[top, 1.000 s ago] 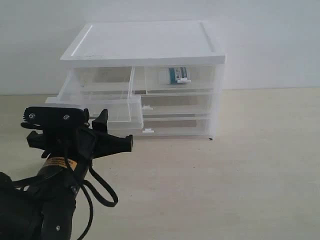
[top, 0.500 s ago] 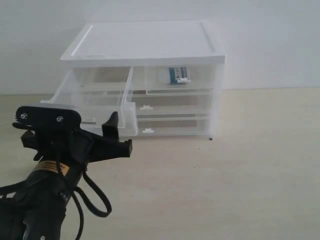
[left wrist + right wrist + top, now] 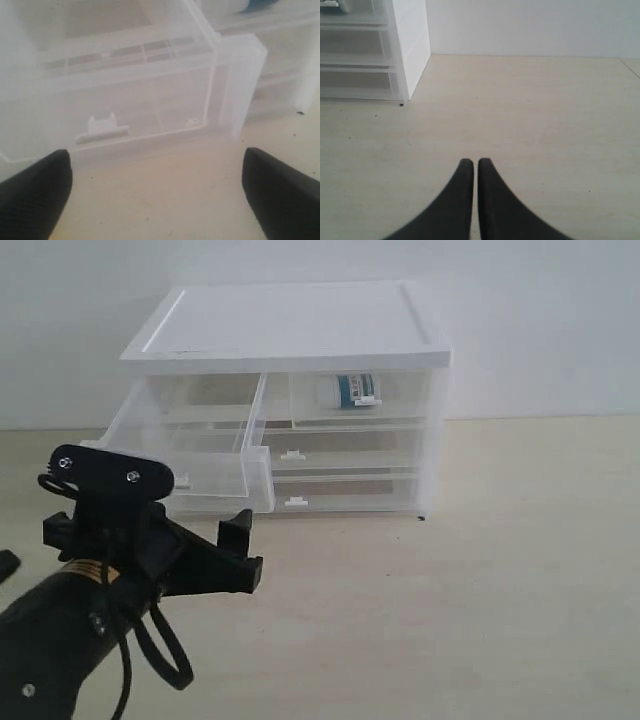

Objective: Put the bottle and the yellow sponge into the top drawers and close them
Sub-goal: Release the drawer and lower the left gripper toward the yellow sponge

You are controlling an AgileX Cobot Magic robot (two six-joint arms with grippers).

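**Exterior view: left top drawer open, bottle stowed on the right**

The bottle (image 3: 348, 390) lies on its side inside the right top drawer (image 3: 405, 395), which sits flush in the chest (image 3: 290, 325). It shows through the translucent front as a white cap and a teal label. That half of the task looks done.

The left top drawer (image 3: 215, 475) is pulled well out over the tabletop (image 3: 450, 590). The left tool (image 3: 154, 151) hovers just in front of it, fingers spread wide and holding nothing. In the left wrist view the tab handle (image 3: 102, 131) lies near one finger.

A sliver of the yellow sponge appears at the bottom left of the left wrist view. None shows through the drawer walls, though the drawer floor is only partly visible.

The step in hand is therefore probably the left drawer. Once the sponge is inside, the next move calls for a square push on the drawer front until it is flush. The sponge must be put in first.

The right tool (image 3: 471, 162) is pressed together and empty, over bare tabletop beside the chest.
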